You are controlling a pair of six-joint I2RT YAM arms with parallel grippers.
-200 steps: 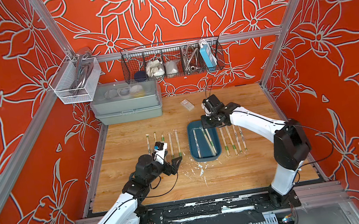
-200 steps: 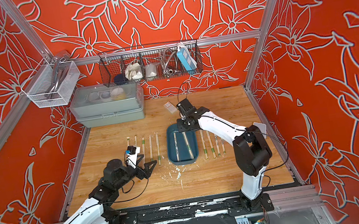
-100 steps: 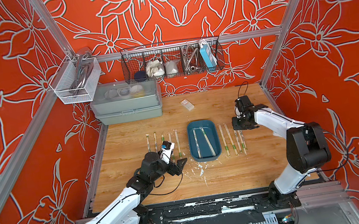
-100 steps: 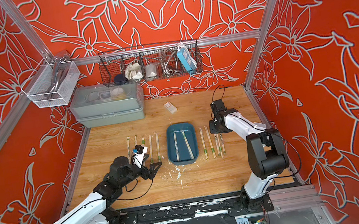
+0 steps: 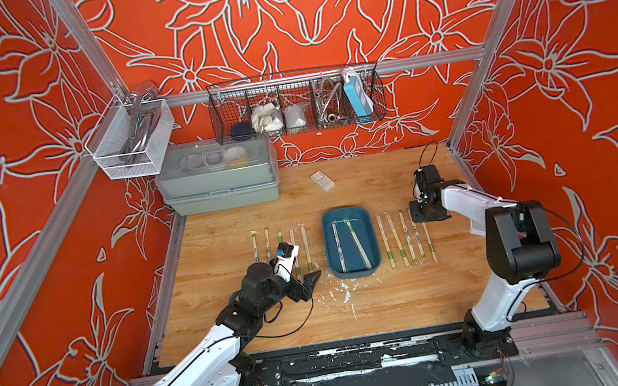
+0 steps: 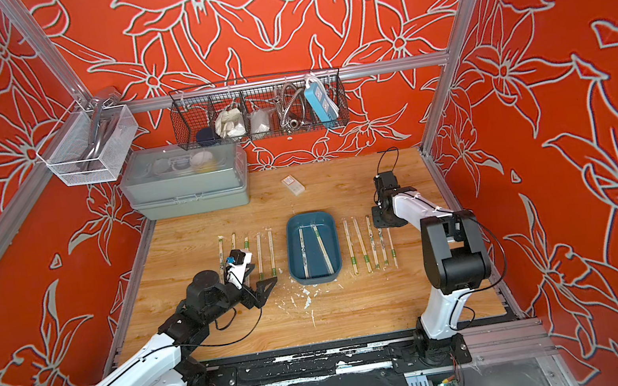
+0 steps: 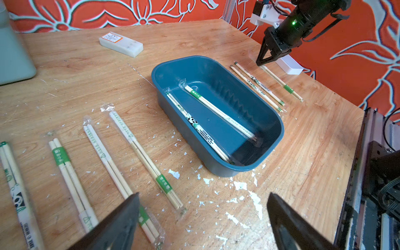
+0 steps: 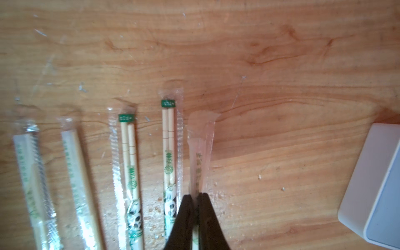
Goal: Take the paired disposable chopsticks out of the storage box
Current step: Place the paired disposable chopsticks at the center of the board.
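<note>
The storage box was set at the middle of the wooden table, its long side running from the front edge toward the back wall. Two paired disposable chopsticks were left inside it: a panda-printed pair laid along one long wall, and a second pair angled slightly across the floor with its green band at the far end. Five sleeved pairs were lined up on the table left of the box and five more on its right, all with their long axes roughly parallel to the box.

The outermost pair of the right-hand row was pinched near its far end by the right gripper, whose jaws were pressed tight onto the clear sleeve. Whether that end was lifted off the wood could not be told. The right arm was reached out from its front base, elbow raised, the wrist turned so that the gripper pointed almost straight down.

The left arm was stretched low and diagonally toward the centre. The left gripper was held above the near ends of the left-hand row, just beside the box's near left corner, aimed toward the box, its jaws spread wide with nothing between them.
</note>
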